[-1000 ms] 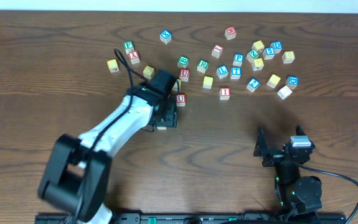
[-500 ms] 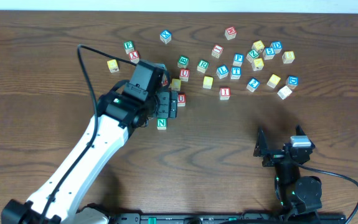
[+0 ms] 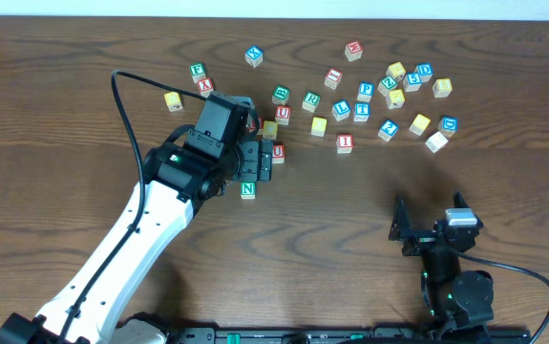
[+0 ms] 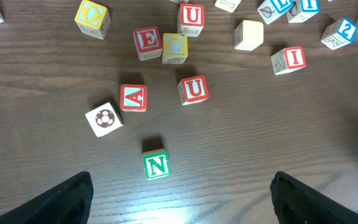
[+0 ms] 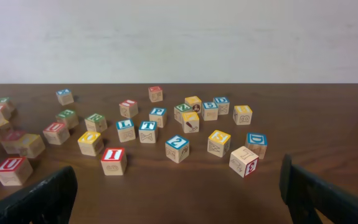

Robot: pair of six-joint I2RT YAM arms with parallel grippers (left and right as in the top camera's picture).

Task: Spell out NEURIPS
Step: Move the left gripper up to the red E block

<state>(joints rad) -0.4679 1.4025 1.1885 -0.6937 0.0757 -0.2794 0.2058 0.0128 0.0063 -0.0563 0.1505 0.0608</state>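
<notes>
A green N block sits alone on the table in front of the block cluster; it also shows in the left wrist view. My left gripper is open and empty above it, fingers spread wide. A red U block lies just beyond the N, and shows from overhead too. A red E block and a second red U block lie further back. A red I block lies to the right. My right gripper is open and empty, near the front edge.
Several more letter blocks are scattered across the back of the table, among them a blue P block; a red A block and a football-picture block lie just beyond the N. A white wall rises behind the table.
My left gripper has let go of the N block, lifted and drawn back; the N now stands uncovered on the table. The right arm has not moved.
</notes>
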